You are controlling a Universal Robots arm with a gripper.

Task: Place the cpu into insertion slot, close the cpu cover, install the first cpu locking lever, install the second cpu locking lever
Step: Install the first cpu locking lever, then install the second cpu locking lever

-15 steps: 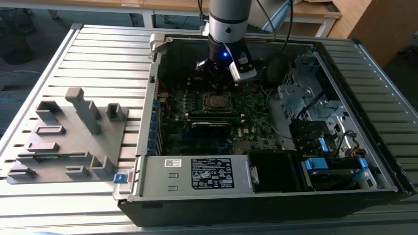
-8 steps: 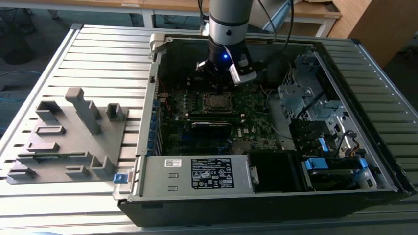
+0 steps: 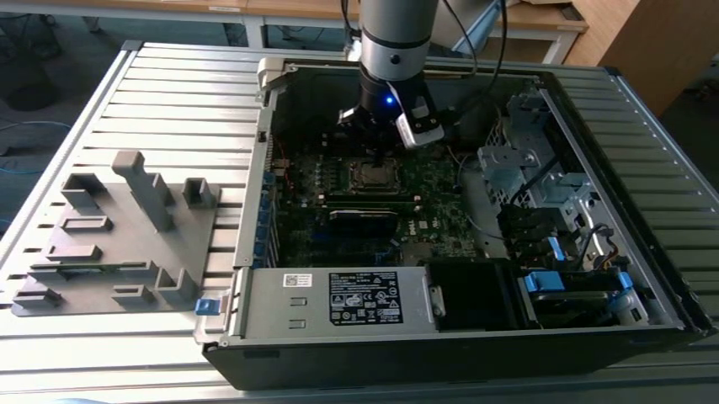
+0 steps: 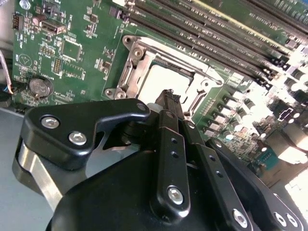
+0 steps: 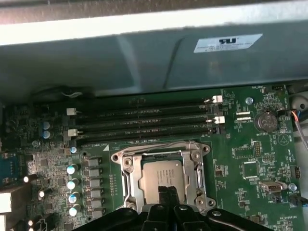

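The big green circuit board lies under the black gripper. The thin silvery cover frame rings the flat grey chip, just below its pinched-together fingertips. Long black memory slots sit just past it.

Counter: grey metal, slotted profile top, ribs running edge to edge. Grey moulded fixture block w/ upright posts, near counter edge at exterior view's left. Behind far edge: wooden desks on metal legs, wood cabinet at far corner, exterior view's right. Floor dark grey. Lighting even, soft.
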